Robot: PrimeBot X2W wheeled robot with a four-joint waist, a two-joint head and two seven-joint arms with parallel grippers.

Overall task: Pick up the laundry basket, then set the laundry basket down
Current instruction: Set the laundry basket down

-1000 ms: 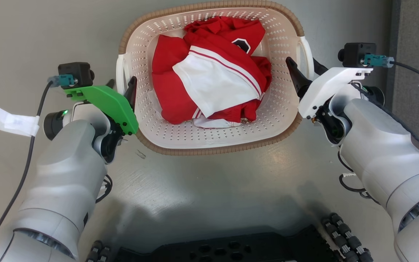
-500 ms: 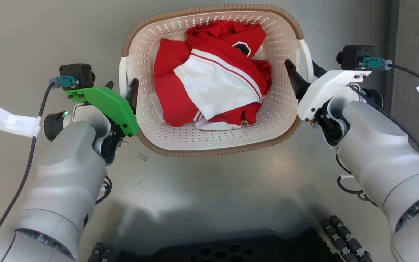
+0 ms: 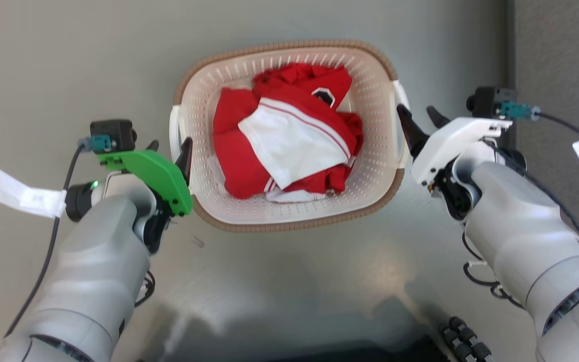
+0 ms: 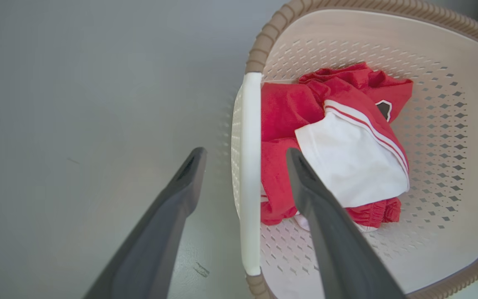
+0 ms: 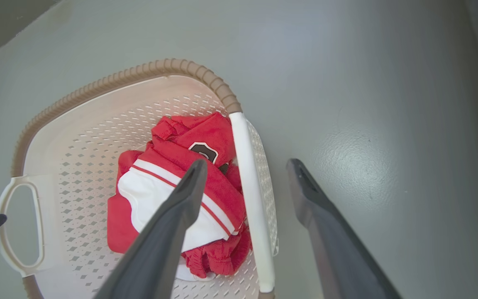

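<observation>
The laundry basket stands on the grey floor, cream and perforated, with a brown rim and a red and white garment inside. My left gripper is open astride the left white handle, one finger over the inside and one outside. In the left wrist view that handle runs between the spread fingers of the left gripper without touching them. My right gripper is open the same way over the right handle, which lies between the fingers of the right gripper.
A darker carpet strip borders the floor on the right. My black wheeled base shows at the bottom edge. A white tag hangs from the left arm's cable. Bare floor surrounds the basket.
The whole picture has shifted and the basket looks smaller and lower, so the camera moved. Both grippers stay open astride the handles; the right fingers sit a little farther out over the rim.
</observation>
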